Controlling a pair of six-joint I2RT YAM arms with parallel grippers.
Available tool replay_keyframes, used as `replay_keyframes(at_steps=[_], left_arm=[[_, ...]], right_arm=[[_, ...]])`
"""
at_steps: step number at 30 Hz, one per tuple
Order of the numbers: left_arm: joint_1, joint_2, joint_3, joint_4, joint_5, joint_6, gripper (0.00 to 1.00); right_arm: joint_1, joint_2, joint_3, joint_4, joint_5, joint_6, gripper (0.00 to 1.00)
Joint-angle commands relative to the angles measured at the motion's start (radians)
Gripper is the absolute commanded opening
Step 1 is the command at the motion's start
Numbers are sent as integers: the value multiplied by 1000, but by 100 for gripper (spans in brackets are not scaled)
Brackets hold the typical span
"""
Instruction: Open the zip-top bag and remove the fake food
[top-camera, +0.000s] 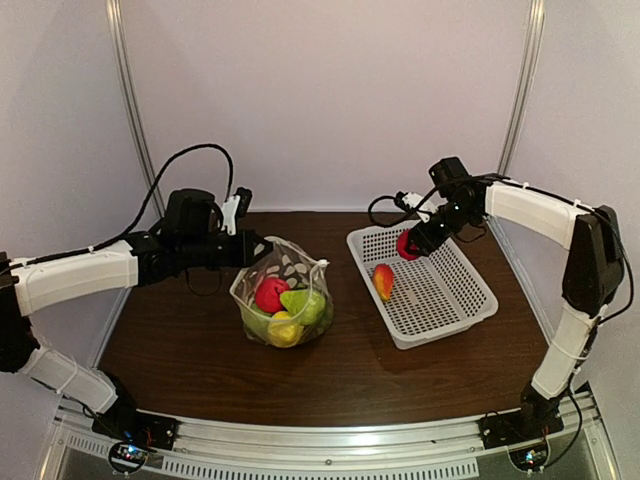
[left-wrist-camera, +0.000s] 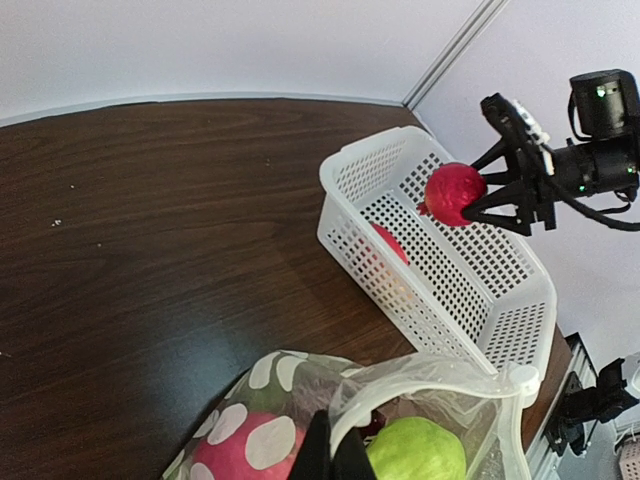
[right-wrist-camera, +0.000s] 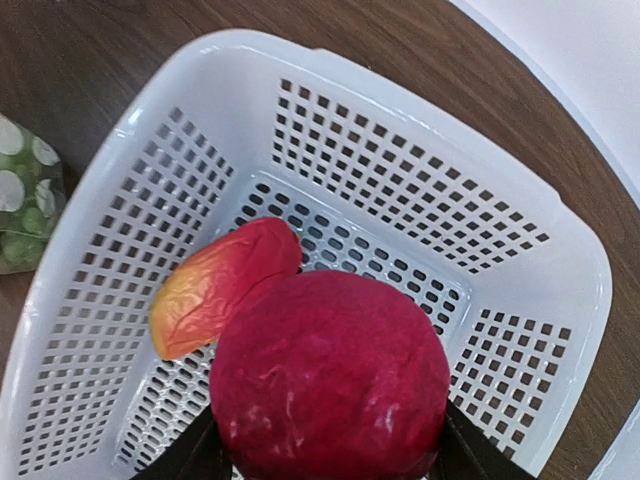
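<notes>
Left tool (top-camera: 255, 250) clenched on rim of clear white-dotted zip-top bag (top-camera: 292, 262), which stands on dark wooden table (top-camera: 170, 350); glossy plastic fruits (top-camera: 285, 308) inside. Right tool (top-camera: 408, 245) grasps dark red round plastic fruit (right-wrist-camera: 330, 385) above white perforated basket (top-camera: 470, 300); orange-red piece (top-camera: 383, 281) lies in basket.

A dark brown wood-grain table (top-camera: 200, 350) stands in a plain booth, its walls (top-camera: 330, 90) white with a faint lilac cast. Slim metal posts (top-camera: 130, 100) climb the far corners, and a metal rail (top-camera: 330, 438) lines the near edge.
</notes>
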Motion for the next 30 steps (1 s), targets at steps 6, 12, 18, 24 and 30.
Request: replay_keyframes(at_steps=[6,12,18,24,30], left_arm=[[-1,-4,36,-18,26,25,0],[-1,-9,36,-24,40,25,0],[-1,-13,37,-31,44,28,0],[-1,-7,43,-31,52,33,0],[-1,9,60,-28,79,38,0]], right_arm=[[-26,181,29,56,103,68,55],[-27,256,83,44,93,97,62],[-27,201,101,21,80,109,81],[-19,117,162,-49,20,92,83],[82,34,249,-63,-51,17,77]])
